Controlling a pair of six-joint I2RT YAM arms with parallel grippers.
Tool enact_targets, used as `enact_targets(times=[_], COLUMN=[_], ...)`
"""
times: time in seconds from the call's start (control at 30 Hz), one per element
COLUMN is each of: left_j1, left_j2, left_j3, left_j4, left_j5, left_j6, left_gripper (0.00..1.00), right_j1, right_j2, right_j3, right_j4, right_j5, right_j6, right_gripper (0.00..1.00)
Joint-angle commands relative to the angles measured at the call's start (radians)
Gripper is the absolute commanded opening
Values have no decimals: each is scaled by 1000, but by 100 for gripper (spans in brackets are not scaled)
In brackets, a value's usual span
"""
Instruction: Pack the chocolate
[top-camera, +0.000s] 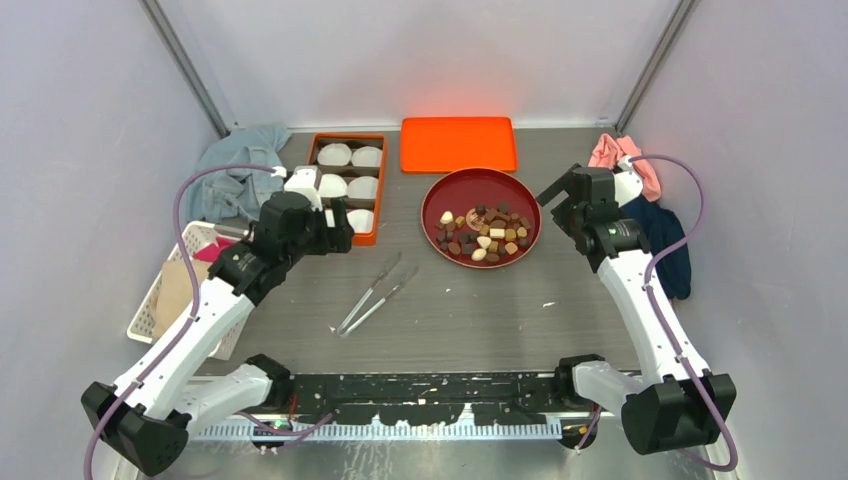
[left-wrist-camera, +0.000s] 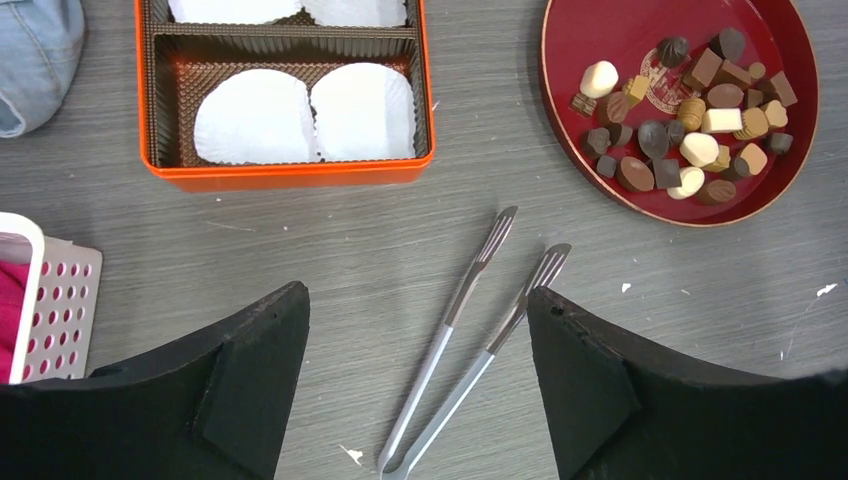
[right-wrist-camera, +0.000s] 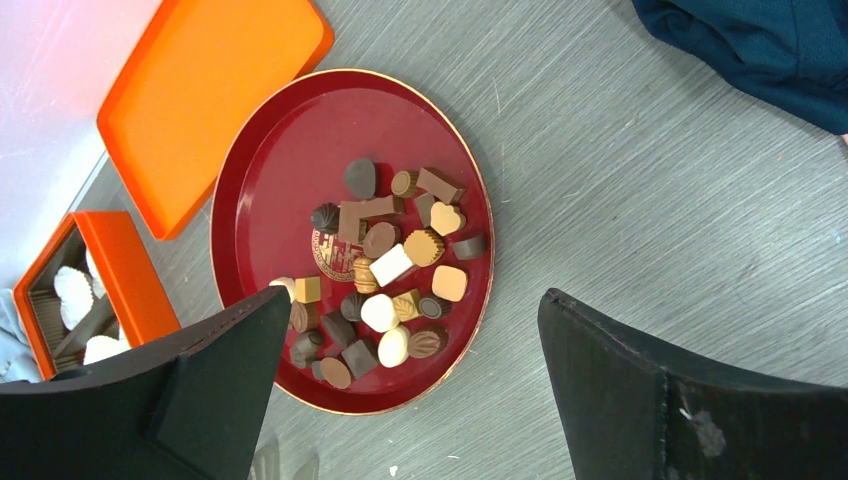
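Many small brown, tan and cream chocolates (top-camera: 483, 235) lie on a round dark red plate (top-camera: 445, 195), also in the left wrist view (left-wrist-camera: 690, 120) and the right wrist view (right-wrist-camera: 390, 270). An orange box (top-camera: 346, 186) holds white fluted paper cups (left-wrist-camera: 305, 112). Metal tongs (top-camera: 374, 294) lie on the table, seen between my left fingers (left-wrist-camera: 470, 350). My left gripper (left-wrist-camera: 418, 340) is open and empty, hovering above the tongs near the box. My right gripper (right-wrist-camera: 415, 345) is open and empty, above the plate's right edge.
The orange lid (top-camera: 459, 144) lies behind the plate. A blue cloth (top-camera: 235, 165) and a white perforated basket (top-camera: 175, 290) are at the left. Pink and dark blue cloths (top-camera: 660, 225) are at the right.
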Motion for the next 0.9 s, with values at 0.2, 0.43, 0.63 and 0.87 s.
enact_targets(times=[0.2,0.43,0.63,0.87], left_j1=[-23,-202,-239,-259], left_j2=[12,182,259,357], left_j3=[83,186,92,3], left_j4=[16,-144,-142,-188], left_j5=[19,-101,20,13], left_j6=[96,225,187,73], left_gripper=[91,100,100,98], right_j1=[0,0,0,0], right_j2=[-31,-43,-69,-76], right_j3=[-7,-8,-22,-21], right_j4=[26,16,7,-16], right_j5=[11,14,21,34], right_j6=[18,24,22,8], right_gripper=[100,100,100,100])
